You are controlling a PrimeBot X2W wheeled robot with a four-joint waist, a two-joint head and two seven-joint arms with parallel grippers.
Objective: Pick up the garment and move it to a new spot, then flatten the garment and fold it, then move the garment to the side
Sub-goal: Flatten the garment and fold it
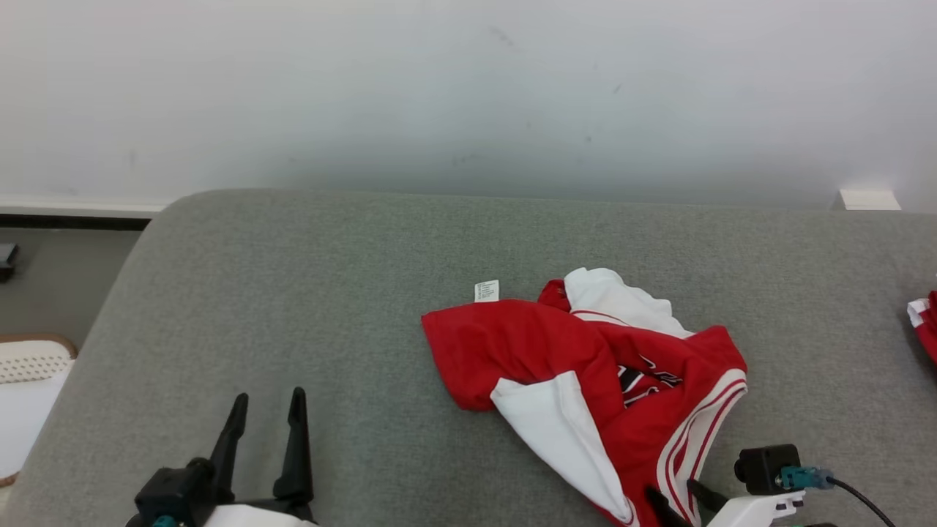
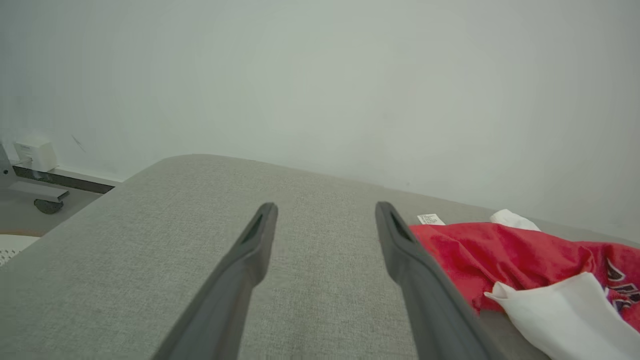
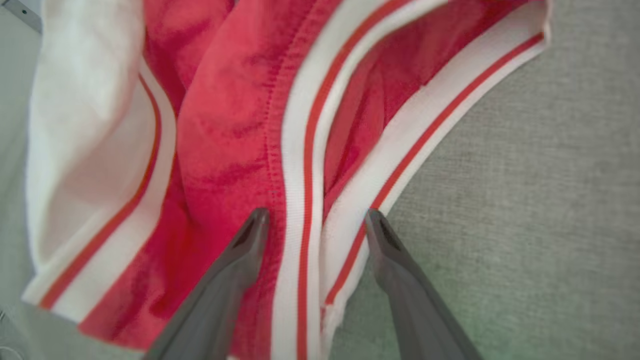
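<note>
The garment (image 1: pixel 585 366) is a crumpled red jersey with white panels and striped trim. It lies right of centre on the grey cushioned surface (image 1: pixel 329 293), with a small white label (image 1: pixel 486 290) at its far left corner. My left gripper (image 1: pixel 267 406) stands open at the lower left, over bare cushion and well clear of the cloth. In the left wrist view that gripper (image 2: pixel 325 207) has nothing between its fingers, and the garment (image 2: pixel 500 250) lies to its right. My right gripper (image 3: pixel 316 215) is open just above the garment (image 3: pixel 230 125), straddling the white and red striped trim. In the head view it (image 1: pixel 677 501) is at the cloth's near edge.
A second piece of red and white cloth (image 1: pixel 924 322) pokes in at the right edge of the cushion. A white wall (image 1: pixel 468 88) rises directly behind the cushion. Beyond the rounded left edge are the floor and a white object with a perforated top (image 1: pixel 29 380).
</note>
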